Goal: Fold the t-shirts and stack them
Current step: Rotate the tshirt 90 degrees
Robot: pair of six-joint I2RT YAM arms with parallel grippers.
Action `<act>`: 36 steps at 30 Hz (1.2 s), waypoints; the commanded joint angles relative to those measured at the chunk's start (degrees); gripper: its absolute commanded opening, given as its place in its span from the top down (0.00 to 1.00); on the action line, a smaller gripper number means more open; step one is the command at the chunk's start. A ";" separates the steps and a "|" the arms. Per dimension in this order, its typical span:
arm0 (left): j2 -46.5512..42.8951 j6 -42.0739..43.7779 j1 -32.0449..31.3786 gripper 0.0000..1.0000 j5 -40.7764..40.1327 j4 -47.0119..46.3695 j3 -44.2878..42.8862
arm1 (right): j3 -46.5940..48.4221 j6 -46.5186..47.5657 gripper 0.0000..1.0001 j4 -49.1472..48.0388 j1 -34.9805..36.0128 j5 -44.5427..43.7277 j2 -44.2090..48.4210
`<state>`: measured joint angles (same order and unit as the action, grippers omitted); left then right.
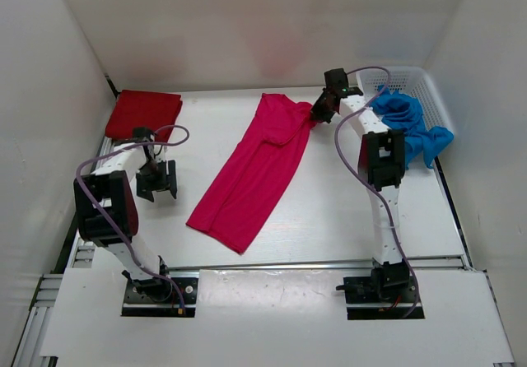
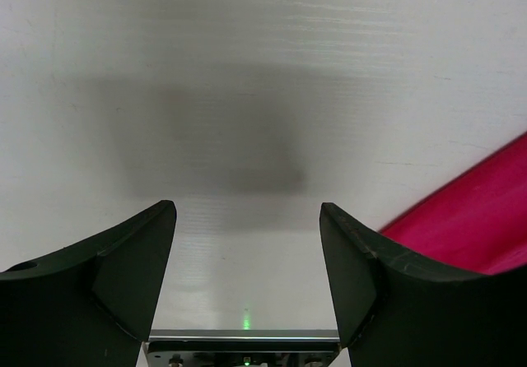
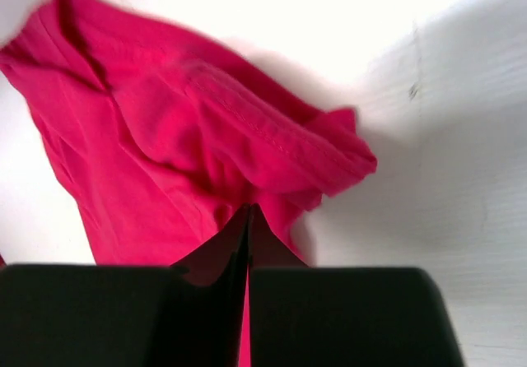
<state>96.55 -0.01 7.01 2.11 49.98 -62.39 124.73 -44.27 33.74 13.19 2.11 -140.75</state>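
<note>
Farthest left, beyond the left pincer (image 1: 157, 188) and a little to its left, the dark red t-shirt (image 1: 143, 113) lies folded into a flat rectangle at the far left corner of the surface (image 1: 346, 211), well apart from the fingers. The left pincer itself is spread wide with nothing between its jaws. Its wrist camera shows the two dark fingers (image 2: 123, 276) standing apart over bare white surface, with their shadow on it just ahead. To the right of this pincer, near but not touching, lies the magenta t-shirt (image 1: 251, 169), and one edge of it shows at the right margin of the left wrist view. The shirt stretches as a long narrow band running diagonally, from a near end just right of the left pincer up to a far end at the right pincer (image 1: 317, 113). A sleeve or flap is doubled over near that far end. The right pincer is pressed together and pinches the far right edge of the magenta t-shirt. In its own wrist view the jaws meet in a thin line with pink cloth caught between them, and the bunched, wrinkled fabric spreads out ahead of the tips and to their left. To the right of this pincer, near the arm behind it, the blue t-shirt (image 1: 412, 124) sits crumpled in the white mesh basket (image 1: 408, 77), part of it hanging over the basket's near rim.
</note>
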 commanded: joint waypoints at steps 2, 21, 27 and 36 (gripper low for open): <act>0.30 0.01 -0.24 0.18 -0.62 -0.32 -0.98 | 3.76 -0.99 1.00 -0.69 -0.09 -7.72 -2.60; 5.31 0.01 -0.24 0.18 -2.20 1.26 -3.26 | 12.12 0.24 0.86 -15.53 -2.29 -7.82 -9.55; 4.53 0.01 -1.29 0.18 -0.79 1.88 -3.88 | 12.57 5.49 0.66 -17.74 -2.29 -4.14 -5.34; -0.83 0.01 -1.29 0.18 1.05 -0.14 -1.86 | -25.00 9.74 0.34 -6.15 3.59 -3.69 28.65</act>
<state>101.25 0.01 5.82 1.34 51.29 -64.40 108.57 -36.53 23.31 12.97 -1.23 -125.38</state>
